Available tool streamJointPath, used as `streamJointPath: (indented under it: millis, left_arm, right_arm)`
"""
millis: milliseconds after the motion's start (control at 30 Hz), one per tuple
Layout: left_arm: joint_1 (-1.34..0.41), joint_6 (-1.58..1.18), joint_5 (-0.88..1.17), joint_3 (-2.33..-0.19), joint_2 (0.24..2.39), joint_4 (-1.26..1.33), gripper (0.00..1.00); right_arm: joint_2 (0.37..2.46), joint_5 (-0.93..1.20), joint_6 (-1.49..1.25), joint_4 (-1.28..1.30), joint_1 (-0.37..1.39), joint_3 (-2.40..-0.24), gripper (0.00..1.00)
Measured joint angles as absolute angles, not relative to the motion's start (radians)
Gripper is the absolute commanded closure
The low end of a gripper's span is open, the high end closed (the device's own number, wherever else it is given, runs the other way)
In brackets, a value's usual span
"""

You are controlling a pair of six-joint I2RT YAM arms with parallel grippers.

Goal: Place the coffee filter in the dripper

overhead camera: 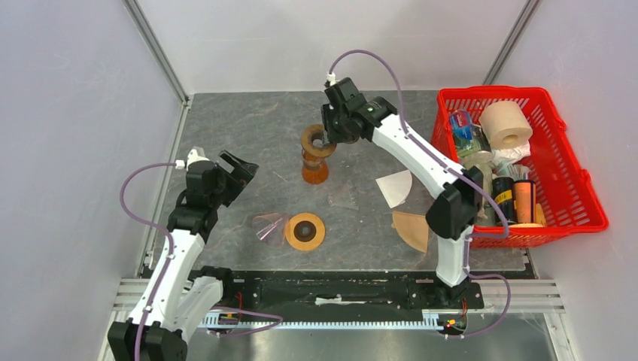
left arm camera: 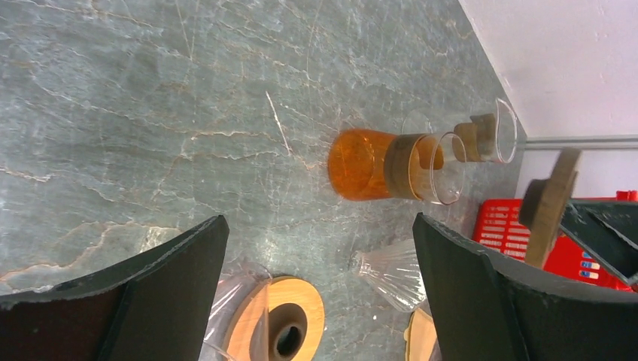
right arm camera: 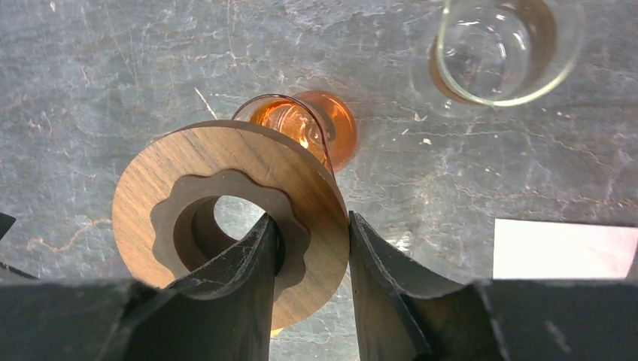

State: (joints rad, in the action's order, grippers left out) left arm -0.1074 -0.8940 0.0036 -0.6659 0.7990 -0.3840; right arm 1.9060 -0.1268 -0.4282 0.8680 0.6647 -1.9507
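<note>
A white coffee filter (overhead camera: 396, 188) and a brown one (overhead camera: 412, 229) lie flat on the table right of centre. The white one also shows in the right wrist view (right arm camera: 564, 248). A clear ribbed glass dripper cone (overhead camera: 342, 197) lies on its side; it also shows in the left wrist view (left arm camera: 391, 274). My right gripper (overhead camera: 331, 139) (right arm camera: 310, 222) is shut on a dark wooden ring (right arm camera: 226, 218), one finger through its hole, above an orange carafe (overhead camera: 316, 171) (right arm camera: 316, 124). My left gripper (overhead camera: 242, 167) (left arm camera: 317, 226) is open and empty at the left.
A light wooden ring with a clear cone (overhead camera: 301, 231) (left arm camera: 278, 320) lies at the near centre. A clear glass vessel (right arm camera: 500, 49) (left arm camera: 485, 135) stands beyond the carafe. A red basket (overhead camera: 572, 218) of several items fills the right side. Walls enclose the table.
</note>
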Motion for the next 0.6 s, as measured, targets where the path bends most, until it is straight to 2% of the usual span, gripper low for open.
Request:
streamJointPath:
  millis: [267, 600]
  left_arm:
    - [-0.121, -0.894, 0.058, -0.704, 0.911, -0.367, 0.00]
    - [-0.155, -0.892, 0.060, -0.716, 0.960, -0.362, 0.00]
  right_arm:
    - [2.106, -0.027, -0.364, 0.981, 0.648, -2.161, 0.69]
    - [2.200, -0.017, -0.341, 1.003, 0.642, -2.185, 0.65]
